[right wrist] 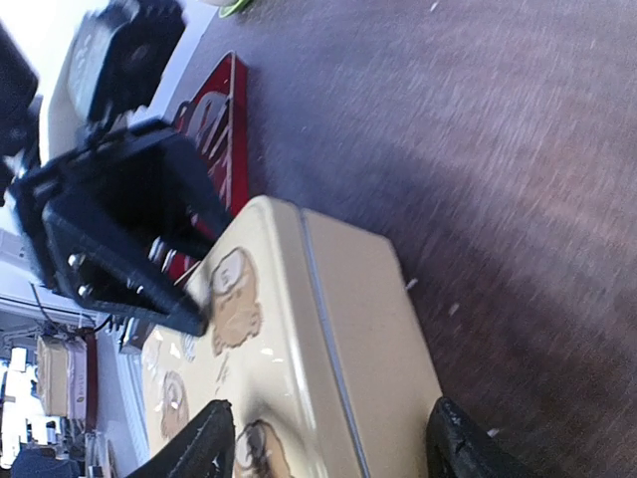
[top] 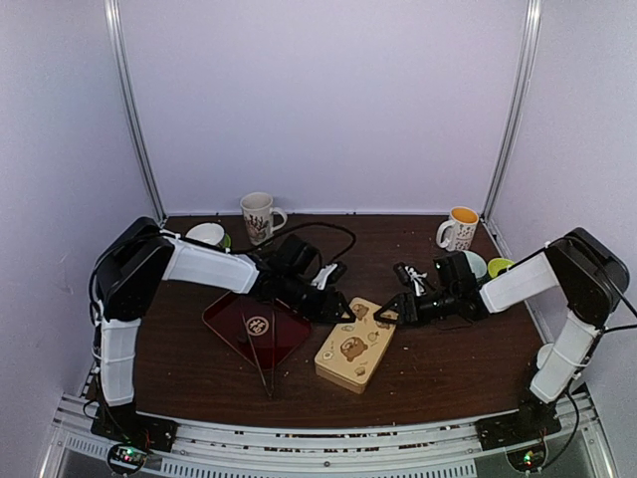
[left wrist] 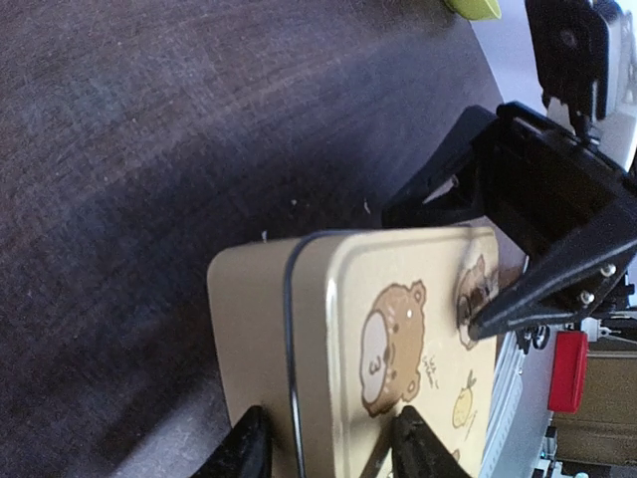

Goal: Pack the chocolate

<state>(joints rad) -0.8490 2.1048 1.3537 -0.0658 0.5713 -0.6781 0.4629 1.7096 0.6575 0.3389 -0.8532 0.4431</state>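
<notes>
Now both jaws meet at the far end of the tan tin

Between my two arms the tan tin [top: 353, 349] lies on the dark tabletop [top: 448, 373]. Its bear-printed lid is on, and its left side is just beside the red tray [top: 227, 321]. Thin sticks [top: 261, 366] lie across that tray and run past its near edge.

My left jaws reach in from the tray side and stand partway apart. In the left wrist view one of the left fingers [left wrist: 249, 450] sits by the tin's side wall and the other over the lid, so they straddle the rim. I cannot tell whether they pinch it or only rest there.

My right jaws come in from the opposite side and stand wide. One of the right fingers [right wrist: 199, 448] hangs over the lid's printed face and the other is beyond the side wall, above the tabletop. I cannot tell whether either touches the metal.

The chocolate shows in none of my views, so I cannot say where it lies.

At the back edge stand a patterned mug [top: 259, 216] and a mug with an orange inside [top: 459, 230], well apart from each other
</notes>
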